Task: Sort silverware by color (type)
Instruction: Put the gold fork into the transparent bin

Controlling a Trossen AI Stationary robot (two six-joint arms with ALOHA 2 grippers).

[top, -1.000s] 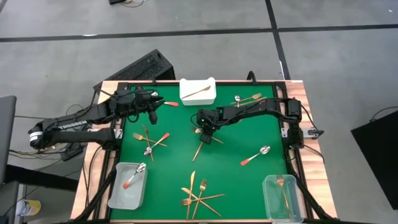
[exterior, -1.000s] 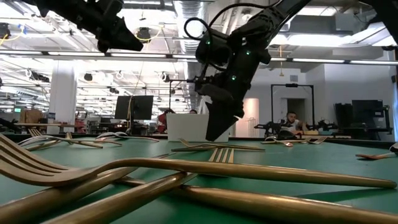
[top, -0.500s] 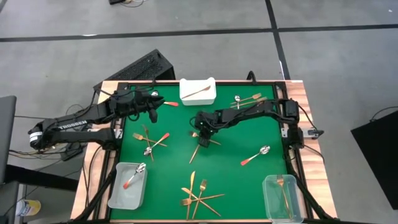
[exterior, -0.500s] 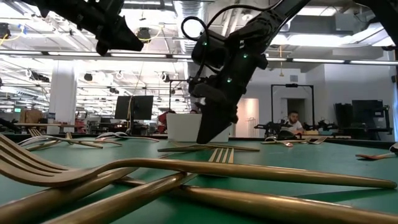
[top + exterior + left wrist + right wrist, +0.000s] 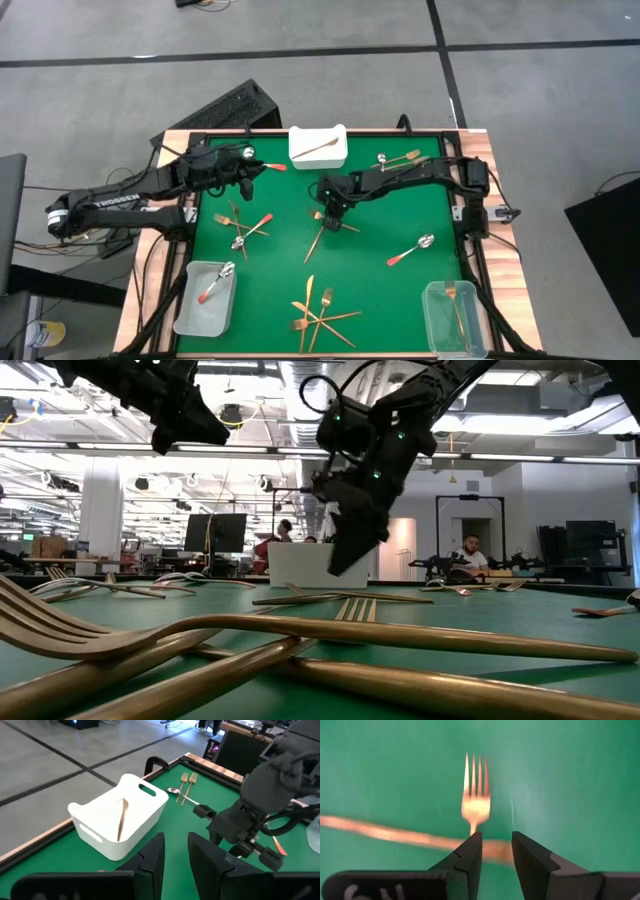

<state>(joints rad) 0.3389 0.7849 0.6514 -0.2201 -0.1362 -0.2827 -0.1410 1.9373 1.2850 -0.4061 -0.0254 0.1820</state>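
My right gripper (image 5: 335, 207) hangs above the middle of the green table, over a gold fork (image 5: 475, 805) that lies crossed with a long gold piece (image 5: 395, 836). Its fingers are open by a narrow gap and point down, clear of the table in the low view (image 5: 340, 565). My left gripper (image 5: 245, 176) is raised at the far left (image 5: 192, 422), with a narrow gap and nothing between its fingers (image 5: 175, 847). A red-handled spoon (image 5: 272, 167) shows beside it in the high view.
A white bin (image 5: 300, 155) at the far edge holds one copper piece. A clear bin (image 5: 190, 312) near left holds a red spoon, and another (image 5: 432, 330) near right a gold fork. Loose pieces lie at left (image 5: 240, 228), near middle (image 5: 320, 315), right (image 5: 410, 250) and far right (image 5: 398, 158).
My right gripper dropped to the table beside the crossed gold pieces, shifting a little toward the near left, then rose again and moved back. It came up with nothing between its fingers. The left arm kept still.
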